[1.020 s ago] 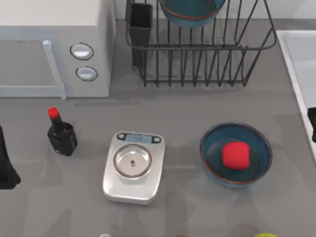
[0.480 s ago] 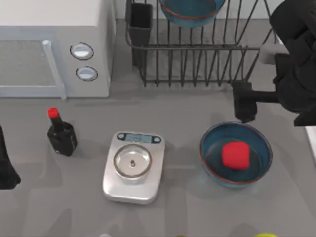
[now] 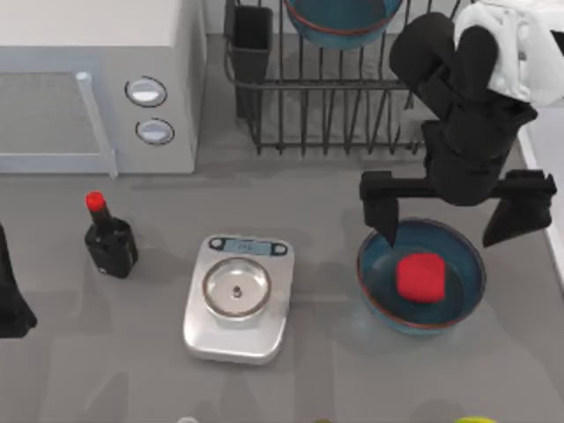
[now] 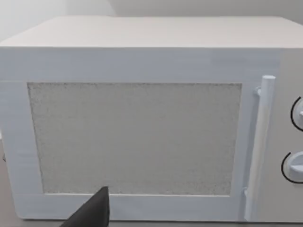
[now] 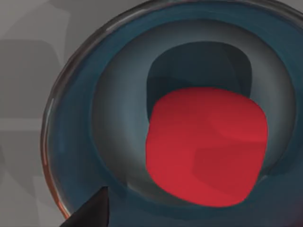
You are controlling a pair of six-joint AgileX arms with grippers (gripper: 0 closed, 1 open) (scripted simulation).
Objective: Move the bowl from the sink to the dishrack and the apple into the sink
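Two blue bowls noted: one (image 3: 421, 276) on the table right of centre, holding the apple (image 3: 419, 277); the other (image 3: 339, 22) seated in the dishrack (image 3: 352, 106) at the rear. Right gripper (image 3: 450, 220) spread wide above the near bowl, fingers straddling its back rim, clear of the apple. Sink (image 3: 542, 132) at the right edge, partly hidden by that arm. Scale (image 3: 238, 298) left of the bowl, bottle (image 3: 108, 238) further left, microwave (image 3: 97, 84) at rear left. Left gripper (image 3: 11, 300) parked at the left edge; finger state cannot be told.
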